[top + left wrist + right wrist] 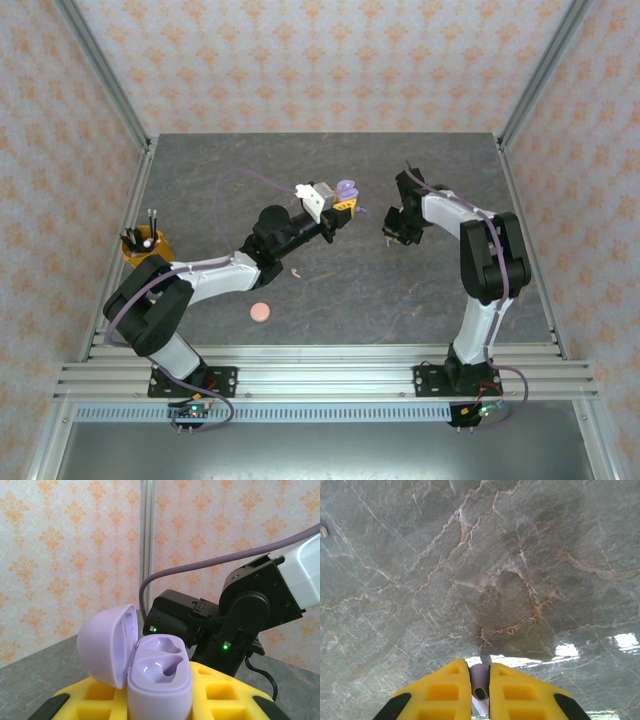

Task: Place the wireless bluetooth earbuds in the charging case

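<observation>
In the left wrist view, the pale purple charging case [160, 680] stands upright with its lid [107, 642] swung open to the left. Both of its sockets are empty. My left gripper [160, 692] is shut on the case body between yellow fingers [90, 697], and it holds the case [346, 189] above the table's middle. My right gripper [392, 233] hangs just right of it, apart from it. It [480, 667] is shut on a pale purple earbud [480, 682], just over the bare table. A pale pink earbud [296, 270] lies on the table below the left forearm.
A round pink case [261, 312] lies shut near the front of the grey marbled table [420, 290]. An orange cup [140, 246] with dark tools stands at the left edge. Metal posts and patterned walls enclose the table. A tiny pale object [323, 530] lies on the table.
</observation>
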